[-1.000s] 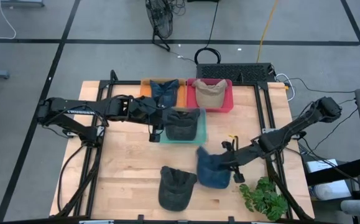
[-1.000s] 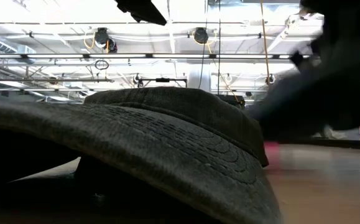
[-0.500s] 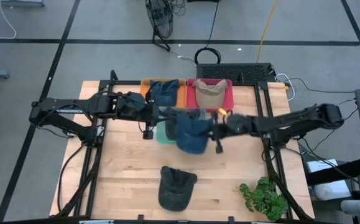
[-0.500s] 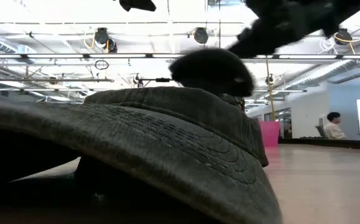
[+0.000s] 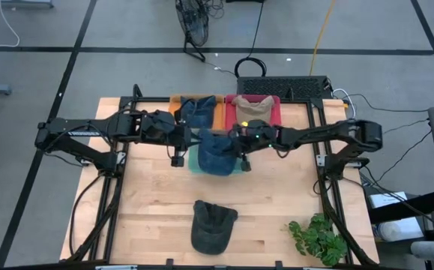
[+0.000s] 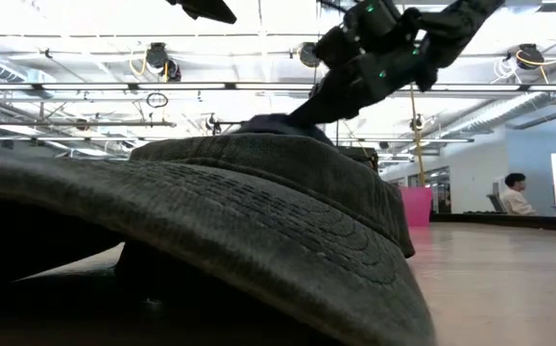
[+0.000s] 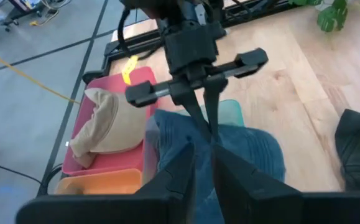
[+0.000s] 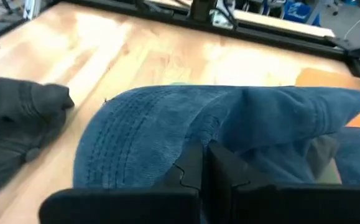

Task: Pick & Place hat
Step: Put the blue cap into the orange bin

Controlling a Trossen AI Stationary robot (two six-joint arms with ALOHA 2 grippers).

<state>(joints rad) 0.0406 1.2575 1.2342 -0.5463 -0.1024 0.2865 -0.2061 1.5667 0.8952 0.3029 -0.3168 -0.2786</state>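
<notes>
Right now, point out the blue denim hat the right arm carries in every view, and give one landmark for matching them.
High view: blue denim hat at centre, over the green tray, pinched by the right gripper.
Low view: only its dark top shows above the near grey hat.
Left wrist view: lower centre.
Right wrist view: fills the middle.
Shared landmark: the grey hat.

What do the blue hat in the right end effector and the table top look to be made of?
Blue hat: looks like washed denim or cotton twill, matte, with rows of stitching and soft folds. Right end effector is shut on it. Table top: pale wood, probably butcher-block, with visible plank lines and a slight sheen.
</notes>
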